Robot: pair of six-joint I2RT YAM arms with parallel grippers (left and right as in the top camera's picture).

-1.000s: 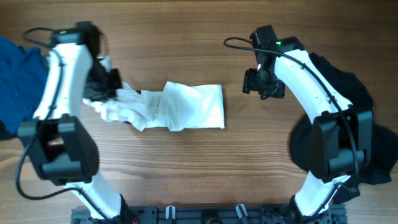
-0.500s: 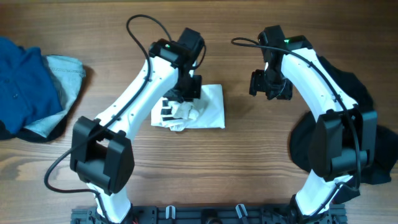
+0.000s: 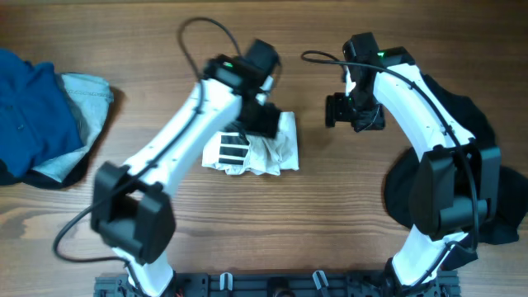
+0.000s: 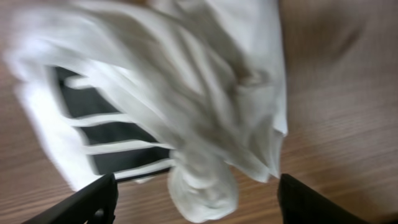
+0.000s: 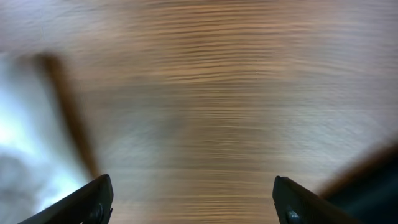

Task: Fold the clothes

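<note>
The white shirt (image 3: 268, 150) of the clothes lies bunched in the middle of the table, its black-bar print (image 3: 233, 149) facing up on the left half. My left gripper (image 3: 265, 122) hovers over the shirt's far edge. In the left wrist view, the left gripper (image 4: 196, 205) is open, fingers wide apart. A rolled lump of the white shirt (image 4: 202, 190) sits loose between them, and the black print (image 4: 106, 134) shows further off. My right gripper (image 3: 340, 111) is open over bare wood, right of the shirt. The right gripper (image 5: 196, 202) holds nothing, with the shirt (image 5: 18, 155) blurred at the left edge.
A dark blue garment (image 3: 29, 111) over a pale denim one (image 3: 89, 103) lies at the far left. A black garment (image 3: 483, 157) is heaped at the right, under the right arm. Bare wood table (image 3: 330, 206) lies in front of the shirt.
My left arm swung from the far left to the middle, carrying the shirt's left end over onto the rest, then opened and let it go. The right gripper barely moved.
</note>
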